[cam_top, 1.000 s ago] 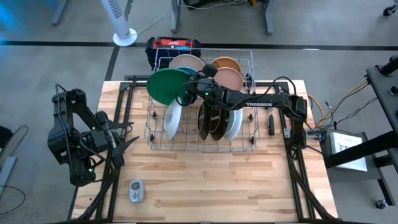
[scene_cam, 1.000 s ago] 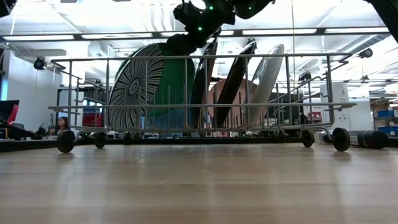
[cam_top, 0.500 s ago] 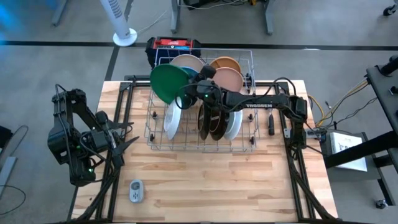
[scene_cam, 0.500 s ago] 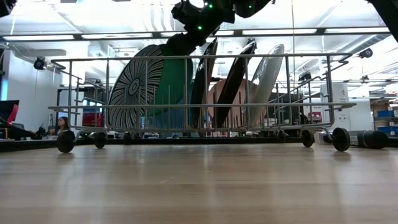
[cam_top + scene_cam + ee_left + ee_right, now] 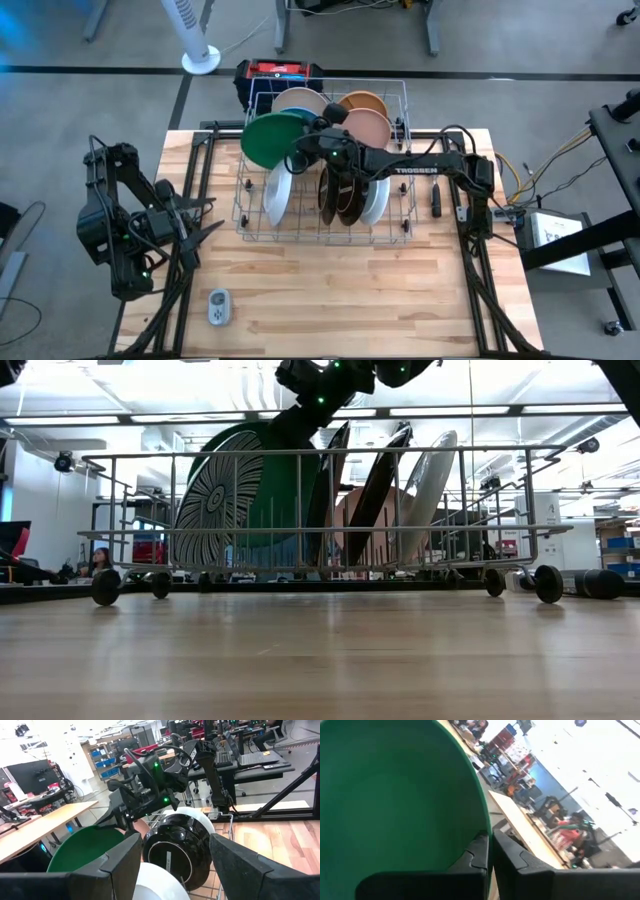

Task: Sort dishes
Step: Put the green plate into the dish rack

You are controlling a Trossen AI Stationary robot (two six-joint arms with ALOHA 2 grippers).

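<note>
A large green plate (image 5: 270,138) stands on edge over the left end of the silver wire rack (image 5: 400,232). My right gripper (image 5: 308,146) is shut on it. In the low view the green plate (image 5: 285,480) stands behind a striped plate (image 5: 215,500), with its top above the rack's top rail. It fills about the left half of the right wrist view (image 5: 395,805). Cream (image 5: 300,100), tan (image 5: 362,102), pink (image 5: 368,128), white (image 5: 278,195) and dark brown (image 5: 336,198) dishes stand on edge in the rack. My left gripper (image 5: 212,217) is open and empty at the table's left. My right gripper pinches the green plate's rim (image 5: 487,822) between its two fingers (image 5: 479,854), one on the hollow face and one on the back. It reaches in from the table's right, above the rack. The plate stands on edge and tilted; what its lower edge rests on is hidden.
A small grey gadget (image 5: 218,307) lies near the table's front left. A red and black box (image 5: 280,72) sits behind the rack. The left wrist view shows the right arm (image 5: 150,785) over a dark bowl (image 5: 172,851). Bare wood lies in front of the rack.
My right gripper has risen a little with the green plate. The plate now stands higher above the rack's top rail and has tipped, so it looks flatter from above.
</note>
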